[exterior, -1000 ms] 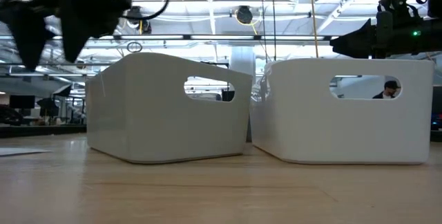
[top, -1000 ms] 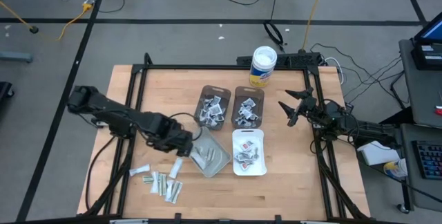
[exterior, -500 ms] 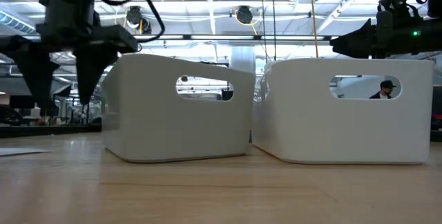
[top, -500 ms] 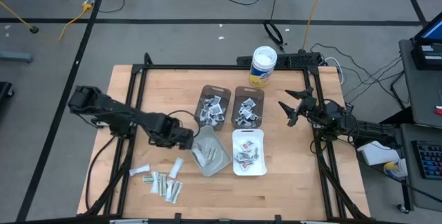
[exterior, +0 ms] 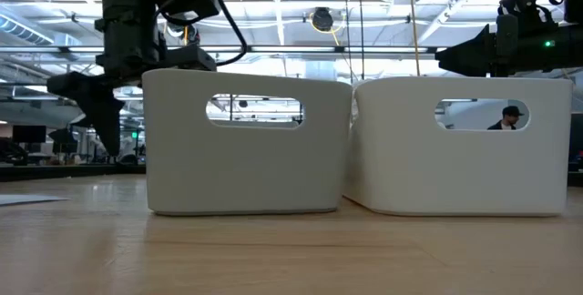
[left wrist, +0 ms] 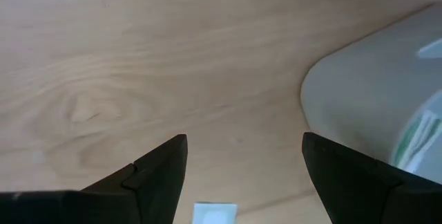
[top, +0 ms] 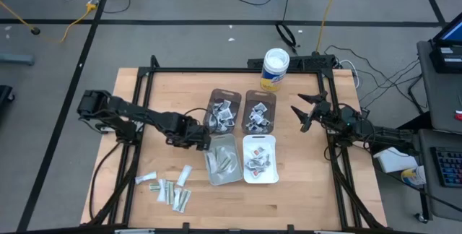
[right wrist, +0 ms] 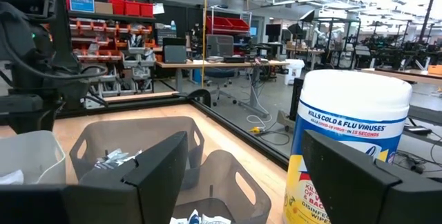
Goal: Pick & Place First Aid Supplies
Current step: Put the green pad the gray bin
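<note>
Packets (top: 167,189) lie loose on the table (top: 137,111) at the lower left of the high view, white squares and pale strips in a small cluster. More packets fill the two dark bins (top: 224,110) at upper centre, the grey bin (top: 223,159) below them and the white bin (top: 260,159) just right of it. The grey and white bins stand side by side, nearly touching, as the low view shows.

Left claw (top: 204,141) sits at centre, just by the upper left corner of the grey bin, its fingers (left wrist: 162,175) spread and holding nothing; bare wood shows between them, with the bin's rounded corner to the right of the wrist frame and a white packet (left wrist: 214,213) at the bottom edge.

Right claw (top: 303,115) hovers at the right of the table, spread and empty, well apart from the bins. A white tub (top: 275,70) stands at the upper edge.
</note>
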Controlling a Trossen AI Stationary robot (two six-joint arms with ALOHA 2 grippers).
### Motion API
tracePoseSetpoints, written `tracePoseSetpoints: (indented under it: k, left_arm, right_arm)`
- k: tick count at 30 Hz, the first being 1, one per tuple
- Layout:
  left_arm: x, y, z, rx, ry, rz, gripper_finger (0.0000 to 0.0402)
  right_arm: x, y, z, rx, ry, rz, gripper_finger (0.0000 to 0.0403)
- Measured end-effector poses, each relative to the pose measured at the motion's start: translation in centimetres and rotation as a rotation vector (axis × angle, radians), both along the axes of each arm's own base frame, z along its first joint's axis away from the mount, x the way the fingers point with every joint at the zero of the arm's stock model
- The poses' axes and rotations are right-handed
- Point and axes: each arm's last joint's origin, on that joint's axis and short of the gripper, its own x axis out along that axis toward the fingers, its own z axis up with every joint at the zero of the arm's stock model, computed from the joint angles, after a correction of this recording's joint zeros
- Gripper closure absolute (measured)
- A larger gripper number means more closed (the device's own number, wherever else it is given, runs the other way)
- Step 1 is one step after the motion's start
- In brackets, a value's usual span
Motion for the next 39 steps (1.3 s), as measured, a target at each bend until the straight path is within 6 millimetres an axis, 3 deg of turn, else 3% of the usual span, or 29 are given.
tracePoseSetpoints:
  k: [20, 28, 32, 39]
  left_arm:
    - [1.5, 1.3, 1.3, 0.03, -0.099, -0.084, 0.0108]
    - [2.4, 1.3, 0.8, -0.034, -0.077, -0.127, 0.0108]
    - [2.0, 0.3, 0.8, -0.079, -0.045, -0.137, 0.0108]
    - [0.5, -4.0, 0.9, -0.096, 0.068, -0.157, 0.0108]
  right_arm:
    - [0.0, 0.0, 0.0, 0.0, 0.0, 0.0, 0.0124]
    - [0.0, 0.0, 0.0, 0.0, 0.0, 0.0, 0.0124]
    - [0.0, 0.0, 0.0, 0.0, 0.0, 0.001, 0.0124]
    - [0.0, 0.0, 0.0, 0.0, 0.0, 0.0, 0.0124]
